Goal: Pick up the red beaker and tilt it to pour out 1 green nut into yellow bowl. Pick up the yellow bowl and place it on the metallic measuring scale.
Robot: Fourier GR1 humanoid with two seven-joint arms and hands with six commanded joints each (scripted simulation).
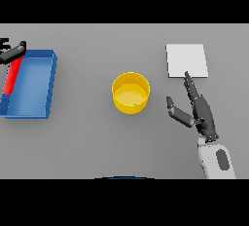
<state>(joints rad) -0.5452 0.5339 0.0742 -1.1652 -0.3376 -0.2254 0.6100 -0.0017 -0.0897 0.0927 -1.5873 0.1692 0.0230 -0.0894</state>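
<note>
Red beaker (pixel 11 78) lay tilted over the left edge of a blue tray (pixel 35 84) at the table's far left, its upper end clasped by the left hand (pixel 12 51), whose dark fingers curled round it. Yellow bowl (pixel 131 92) stood upright near the middle of the grey table (pixel 87 142), well apart from the tray (whether a nut lay inside could not be told). Right of it the right hand (pixel 202 115) hovered with fingers straight and thumb spread, its fingertips just touching the lower edge of the white scale (pixel 186 60).
</note>
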